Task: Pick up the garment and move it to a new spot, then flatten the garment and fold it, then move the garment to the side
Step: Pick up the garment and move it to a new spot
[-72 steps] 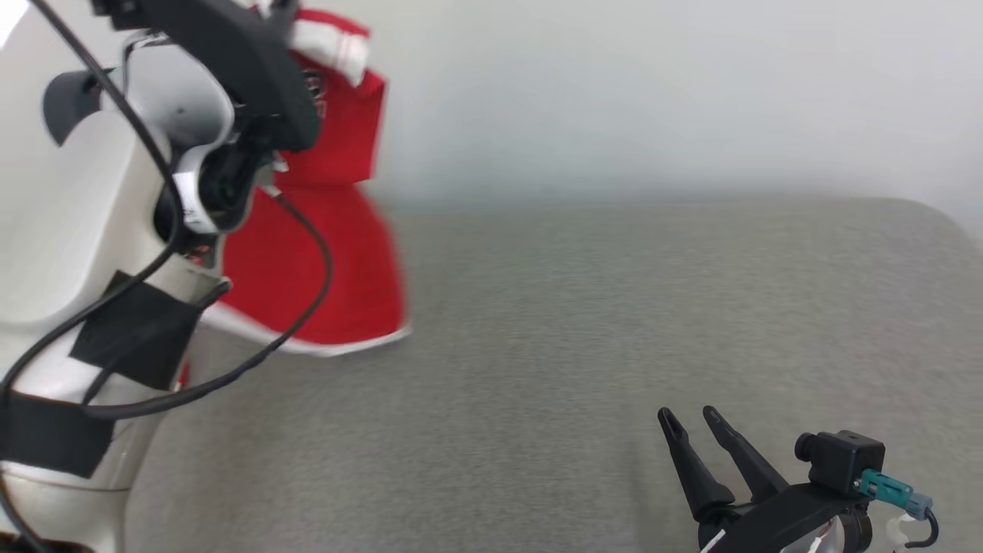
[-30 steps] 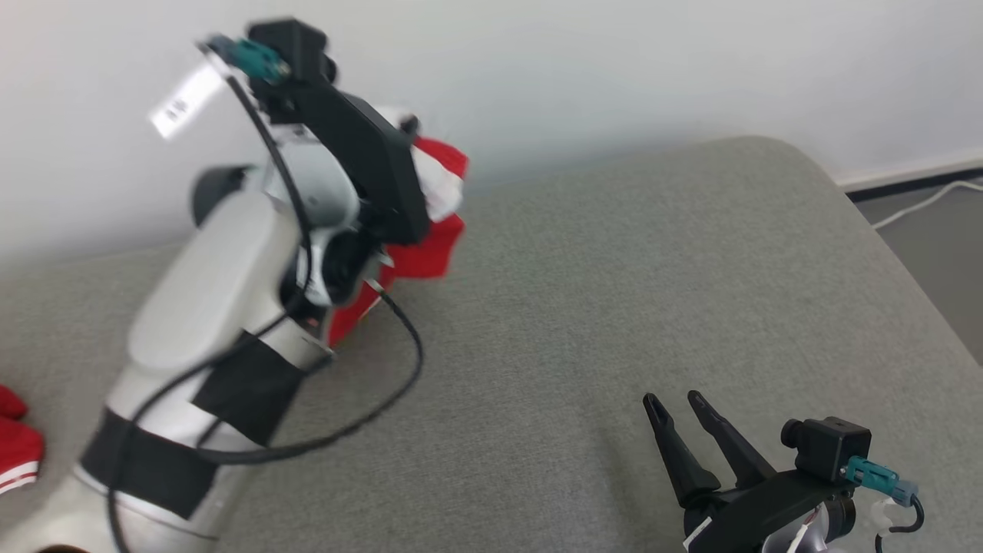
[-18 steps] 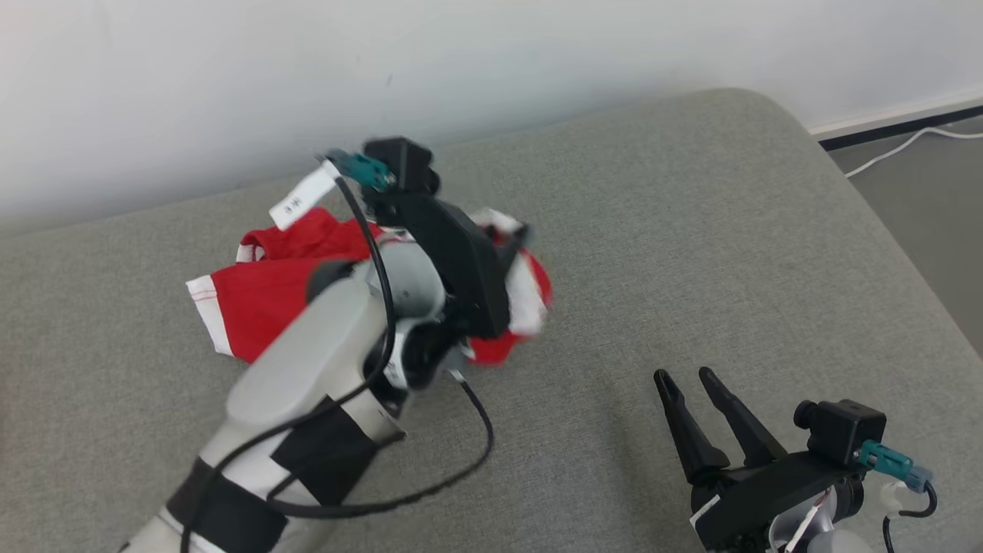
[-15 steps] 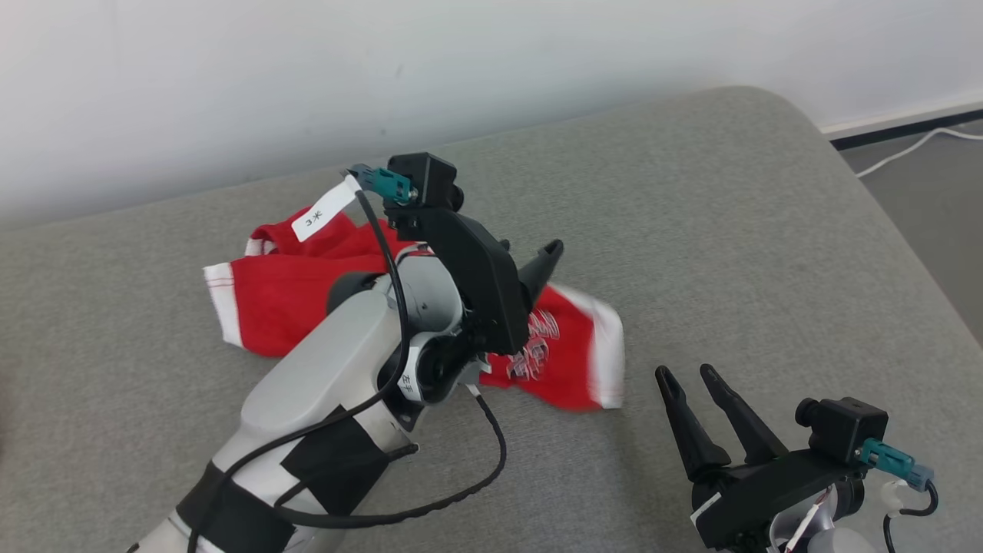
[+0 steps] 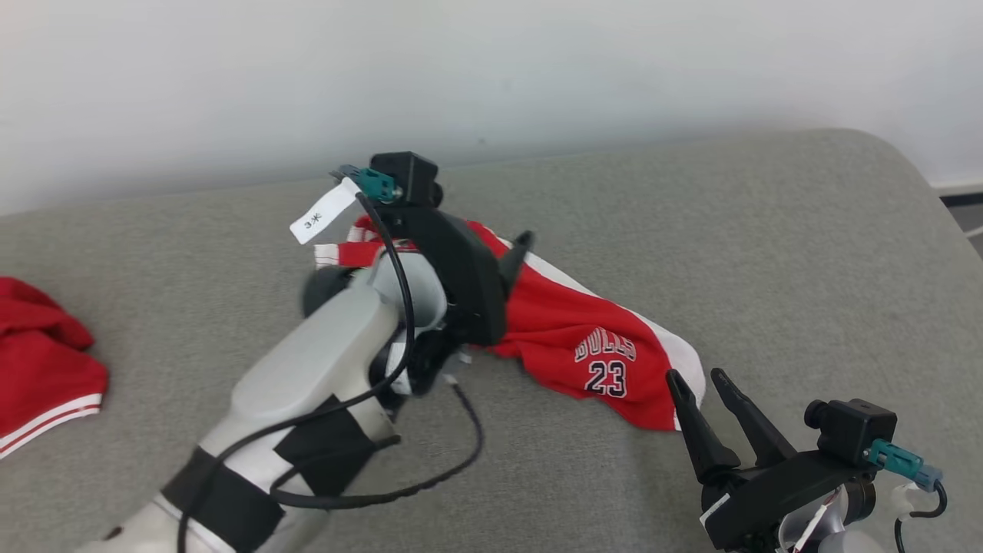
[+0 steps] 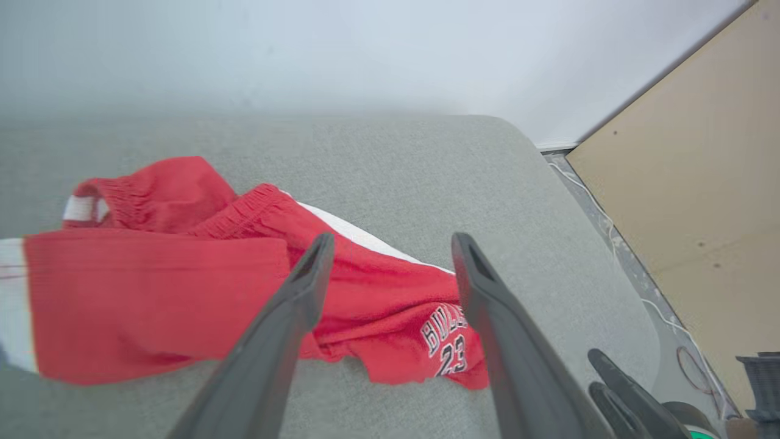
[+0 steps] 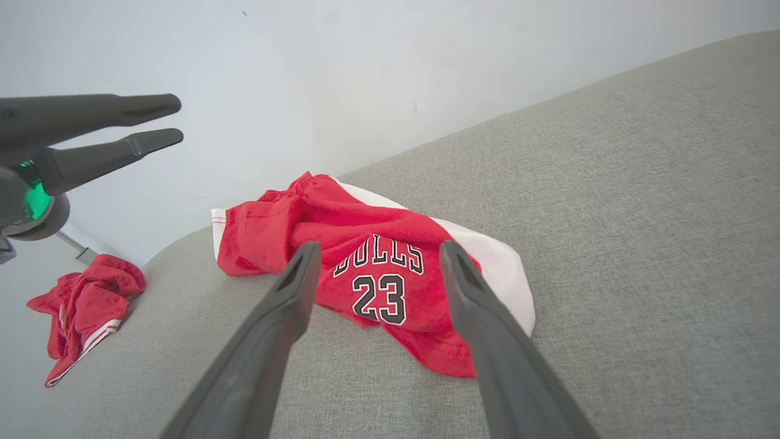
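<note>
The garment point(image 5: 599, 338) is a pair of red shorts with white trim and "BULLS 23" print, lying crumpled on the grey cushion point(image 5: 768, 253). My left gripper point(image 6: 393, 244) hovers well above its waistband end, open with nothing between its jaws; the shorts point(image 6: 183, 292) lie loose beneath it. In the head view one of its fingers point(image 5: 516, 257) pokes out past the wrist camera mount. My right gripper point(image 5: 696, 378) stands open at the lower right, fingertips beside the printed leg end point(image 7: 372, 225) and apart from it.
A second red garment point(image 5: 38, 361) lies bunched at the cushion's far left. A white wall runs behind. The cushion's rounded right edge drops to the floor, where a tan board point(image 6: 701, 213) and cables show.
My left gripper carried the shorts down from the air, opened and let them go; they now lie spread on the cushion near my right gripper. The head camera also shifted.
</note>
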### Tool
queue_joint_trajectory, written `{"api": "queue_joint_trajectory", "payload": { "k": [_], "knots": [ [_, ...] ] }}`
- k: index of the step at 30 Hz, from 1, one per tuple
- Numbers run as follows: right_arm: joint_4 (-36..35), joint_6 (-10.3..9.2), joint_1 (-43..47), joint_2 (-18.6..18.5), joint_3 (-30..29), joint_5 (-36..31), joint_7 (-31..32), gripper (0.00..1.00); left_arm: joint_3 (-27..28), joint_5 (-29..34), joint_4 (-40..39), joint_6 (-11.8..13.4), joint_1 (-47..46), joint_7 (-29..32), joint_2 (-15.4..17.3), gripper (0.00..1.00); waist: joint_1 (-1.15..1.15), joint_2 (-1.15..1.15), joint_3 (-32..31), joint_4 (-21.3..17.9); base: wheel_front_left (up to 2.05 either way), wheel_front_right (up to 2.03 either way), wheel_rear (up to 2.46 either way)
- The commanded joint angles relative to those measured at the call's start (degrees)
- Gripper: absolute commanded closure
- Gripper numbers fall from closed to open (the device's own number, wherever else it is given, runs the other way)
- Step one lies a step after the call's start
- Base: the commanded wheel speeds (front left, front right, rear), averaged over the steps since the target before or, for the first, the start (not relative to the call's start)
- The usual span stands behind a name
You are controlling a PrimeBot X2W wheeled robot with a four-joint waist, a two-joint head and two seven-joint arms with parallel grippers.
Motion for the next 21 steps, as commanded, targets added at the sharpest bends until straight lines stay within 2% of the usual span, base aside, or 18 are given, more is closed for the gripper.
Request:
{"api": "queue_joint_trajectory", "payload": {
  "k": [1, 7, 21],
  "knots": [
    [-0.28, -0.02, 0.67, -0.21, -0.11, -0.29, 0.22, 0.00, -1.11, 2.21, 1.56, 0.85, -1.35, -0.12, 1.88, 0.00, 0.00, -0.01, -1.80, 2.12, 0.00, 0.00, 0.00],
    [-1.16, -0.02, 0.74, -0.22, 0.26, -0.15, 0.80, 0.00, -0.80, 3.49, 4.97, 2.35, -2.42, 0.26, 5.81, 0.00, 0.00, -0.01, -1.53, 1.75, 0.00, 0.00, 0.00],
    [-3.50, -0.02, -0.23, -0.20, -0.60, -1.26, 1.50, 0.00, 0.52, 3.59, 9.82, 2.72, -0.81, -0.69, 13.16, 0.00, 0.00, -0.01, 3.44, -2.18, 0.00, 0.00, 0.00]
  ]
}}
